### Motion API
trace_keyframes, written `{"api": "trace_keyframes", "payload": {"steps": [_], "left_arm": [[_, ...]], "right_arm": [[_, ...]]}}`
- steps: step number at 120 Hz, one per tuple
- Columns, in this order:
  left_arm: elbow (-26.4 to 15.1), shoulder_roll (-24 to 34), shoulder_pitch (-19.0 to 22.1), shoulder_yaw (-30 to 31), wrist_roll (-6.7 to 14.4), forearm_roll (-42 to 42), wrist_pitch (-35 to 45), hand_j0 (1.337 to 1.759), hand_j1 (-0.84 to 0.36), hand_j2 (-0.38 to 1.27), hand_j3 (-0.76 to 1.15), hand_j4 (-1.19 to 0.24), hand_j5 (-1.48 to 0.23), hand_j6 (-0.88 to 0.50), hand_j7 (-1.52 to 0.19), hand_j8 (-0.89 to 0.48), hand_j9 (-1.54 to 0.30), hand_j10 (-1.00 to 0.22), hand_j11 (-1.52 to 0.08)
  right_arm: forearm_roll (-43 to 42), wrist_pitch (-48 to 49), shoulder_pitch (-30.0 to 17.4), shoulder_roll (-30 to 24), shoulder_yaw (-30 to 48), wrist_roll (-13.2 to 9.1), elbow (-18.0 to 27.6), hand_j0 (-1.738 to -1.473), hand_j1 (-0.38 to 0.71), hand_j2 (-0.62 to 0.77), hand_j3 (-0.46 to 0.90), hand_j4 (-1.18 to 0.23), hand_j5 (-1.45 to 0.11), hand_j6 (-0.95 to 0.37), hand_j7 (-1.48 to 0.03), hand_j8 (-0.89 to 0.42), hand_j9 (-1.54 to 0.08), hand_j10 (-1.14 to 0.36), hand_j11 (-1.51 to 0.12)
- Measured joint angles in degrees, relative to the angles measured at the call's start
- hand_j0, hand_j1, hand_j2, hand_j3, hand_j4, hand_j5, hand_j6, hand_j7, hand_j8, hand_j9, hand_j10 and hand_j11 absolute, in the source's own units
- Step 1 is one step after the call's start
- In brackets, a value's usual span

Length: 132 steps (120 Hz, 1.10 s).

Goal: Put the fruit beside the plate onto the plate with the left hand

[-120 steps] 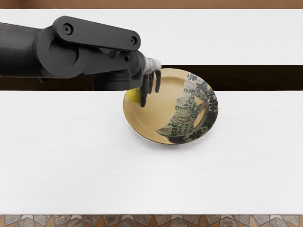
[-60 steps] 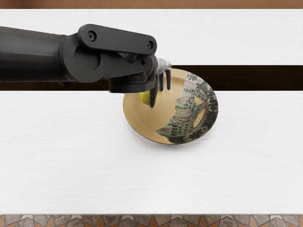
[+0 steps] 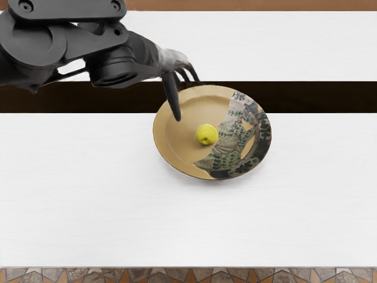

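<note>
Yellow and round, the small fruit (image 3: 207, 134) lay inside the shallow golden-tan plate (image 3: 175, 147), near its middle and just left of its green-and-black leaf-patterned part. The plate sat at the far edge of the white table surface (image 3: 118, 200), its far rim reaching over the dark strip beyond that edge. The black left hand (image 3: 174, 72), its arm entering from the far left corner, hung above the plate's far-left rim. It held nothing, its fingers (image 3: 174, 101) loosely spread and pointing down. The fruit lay apart from the hand, right of the fingertips and nearer the table's front edge.
</note>
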Motion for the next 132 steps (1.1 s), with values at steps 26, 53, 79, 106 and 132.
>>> {"api": "trace_keyframes", "payload": {"steps": [26,53,79,106,132], "left_arm": [[-11.82,22.2,22.38,-22.12,0.0,-0.02,-11.67,1.658,0.05,0.06,0.0,-0.26,-0.34,-0.26,-0.34,-0.26,-0.34,-0.26,-0.34],[-16.55,31.01,49.96,-54.24,0.0,-0.09,-28.62,1.658,0.05,0.05,0.0,-0.25,-0.33,-0.25,-0.33,-0.25,-0.33,-0.25,-0.33],[-15.78,32.73,60.96,-72.93,0.0,-2.44,-32.65,1.658,0.05,0.05,0.0,-0.25,-0.33,-0.25,-0.33,-0.25,-0.33,-0.25,-0.33],[-8.8,35.17,66.74,-76.93,0.0,-11.79,-33.16,1.658,0.05,0.05,0.0,-0.25,-0.32,-0.25,-0.32,-0.25,-0.32,-0.25,-0.32],[-4.78,34.39,67.44,-76.86,0.0,-14.79,-33.23,1.658,0.06,0.05,0.0,-0.25,-0.32,-0.24,-0.32,-0.24,-0.32,-0.24,-0.32]], "right_arm": [[0.0,0.02,0.01,0.0,0.0,-0.05,0.03,-1.658,-0.32,0.0,0.0,-0.02,-0.03,-0.02,-0.03,-0.02,-0.03,-0.02,-0.03],[0.0,0.0,0.16,0.0,0.0,-0.06,0.05,-1.658,-0.32,0.0,0.0,-0.02,-0.03,-0.02,-0.03,-0.02,-0.03,-0.02,-0.03],[0.0,0.0,0.18,0.0,0.01,-0.01,0.07,-1.658,-0.32,0.0,0.0,-0.02,-0.03,-0.02,-0.03,-0.02,-0.03,-0.02,-0.03],[0.0,0.0,0.18,0.0,0.0,-0.01,0.09,-1.658,-0.32,0.0,0.0,-0.02,-0.03,-0.02,-0.03,-0.02,-0.03,-0.02,-0.03],[0.0,0.0,0.18,0.0,0.0,0.0,0.06,-1.658,-0.32,0.0,0.0,-0.02,-0.03,-0.02,-0.03,-0.02,-0.03,-0.02,-0.03]]}}
